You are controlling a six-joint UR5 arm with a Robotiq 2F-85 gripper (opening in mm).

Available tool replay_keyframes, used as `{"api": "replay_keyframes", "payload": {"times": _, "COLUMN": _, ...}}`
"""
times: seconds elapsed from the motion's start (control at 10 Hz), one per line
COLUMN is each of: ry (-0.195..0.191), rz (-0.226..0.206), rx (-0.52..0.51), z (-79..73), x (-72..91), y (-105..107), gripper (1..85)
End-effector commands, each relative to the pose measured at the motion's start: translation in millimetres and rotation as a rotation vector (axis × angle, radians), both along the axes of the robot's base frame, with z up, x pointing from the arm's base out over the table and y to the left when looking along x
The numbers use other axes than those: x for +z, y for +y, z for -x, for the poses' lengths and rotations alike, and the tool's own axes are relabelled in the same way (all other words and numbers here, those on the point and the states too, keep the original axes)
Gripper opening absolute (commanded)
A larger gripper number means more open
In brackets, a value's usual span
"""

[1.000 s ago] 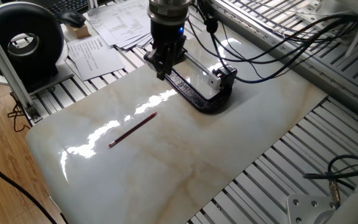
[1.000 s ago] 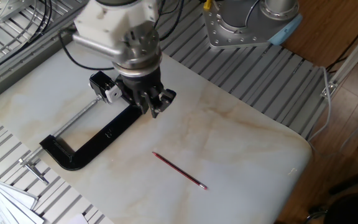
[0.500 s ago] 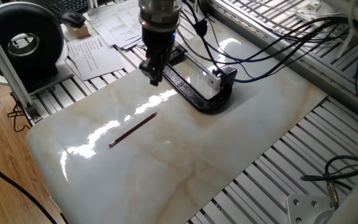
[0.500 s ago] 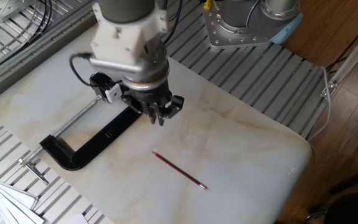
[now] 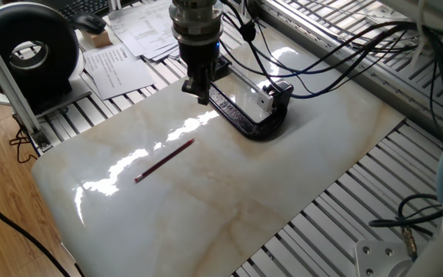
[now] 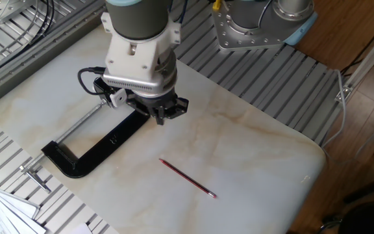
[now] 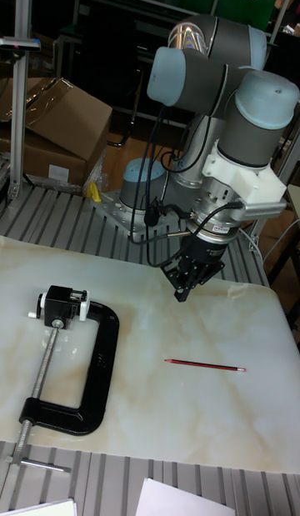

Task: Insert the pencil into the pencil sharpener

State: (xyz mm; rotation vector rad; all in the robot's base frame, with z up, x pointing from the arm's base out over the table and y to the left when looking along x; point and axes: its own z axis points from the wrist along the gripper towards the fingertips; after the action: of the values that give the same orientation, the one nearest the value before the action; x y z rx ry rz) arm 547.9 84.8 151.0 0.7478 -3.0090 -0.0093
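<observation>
The dark-red pencil [image 5: 164, 161] [image 6: 187, 177] [image 7: 204, 365] lies flat on the marble top, alone. The pencil sharpener [image 5: 268, 96] [image 6: 112, 93] [image 7: 60, 305], a small black block with a white face, sits clamped in the jaw end of the black C-clamp [image 5: 241, 115] [image 6: 96, 153] [image 7: 92, 383]. My gripper [image 5: 201, 94] [image 6: 167, 112] [image 7: 193, 284] hangs above the tabletop beside the clamp's bar, pointing down. It is nearly closed and holds nothing. The pencil lies about a gripper's width away from it, toward the table's near side.
Papers [image 5: 129, 46] and a black round device [image 5: 29, 54] lie beyond the slab's edge. Cables [image 5: 337, 54] trail from the arm over the slatted table. The arm's base [image 6: 265, 23] stands at the slab's far side. Cardboard boxes [image 7: 58, 132] sit behind.
The gripper has turned about its vertical axis while staying near the clamp, drifting slightly toward the pencil. Pencil, clamp and sharpener have not moved.
</observation>
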Motion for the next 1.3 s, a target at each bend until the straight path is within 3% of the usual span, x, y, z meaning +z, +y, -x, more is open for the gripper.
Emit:
{"api": "replay_keyframes", "payload": {"times": 0.0, "ry": -0.049, "rz": -0.027, "rx": 0.047, "z": -13.2, "x": 0.2, "y": 7.6, "gripper": 7.0}}
{"api": "replay_keyframes", "payload": {"times": 0.2, "ry": -0.046, "rz": -0.053, "rx": 0.111, "z": -11.9, "x": 0.4, "y": 13.9, "gripper": 14.3}}
{"api": "replay_keyframes", "payload": {"times": 0.4, "ry": -0.049, "rz": -0.084, "rx": 0.167, "z": -17.3, "x": -6.8, "y": 27.7, "gripper": 31.3}}
{"api": "replay_keyframes", "payload": {"times": 0.5, "ry": -0.071, "rz": -0.079, "rx": 0.189, "z": -25.1, "x": -16.9, "y": 37.6, "gripper": 36.0}}
{"api": "replay_keyframes", "payload": {"times": 0.6, "ry": -0.078, "rz": -0.074, "rx": 0.173, "z": -28.2, "x": -23.0, "y": 47.1, "gripper": 36.0}}
{"api": "replay_keyframes", "payload": {"times": 0.7, "ry": -0.078, "rz": -0.039, "rx": 0.18, "z": -29.3, "x": -23.7, "y": 39.4, "gripper": 36.0}}
{"api": "replay_keyframes", "payload": {"times": 0.9, "ry": -0.05, "rz": -0.073, "rx": 0.238, "z": -20.8, "x": -23.4, "y": 47.2, "gripper": 37.3}}
{"api": "replay_keyframes", "payload": {"times": 1.1, "ry": -0.038, "rz": -0.069, "rx": 0.295, "z": -17.6, "x": -23.5, "y": 45.6, "gripper": 39.7}}
{"api": "replay_keyframes", "payload": {"times": 1.2, "ry": -0.033, "rz": -0.097, "rx": 0.295, "z": -15.2, "x": -23.0, "y": 52.3, "gripper": 48.0}}
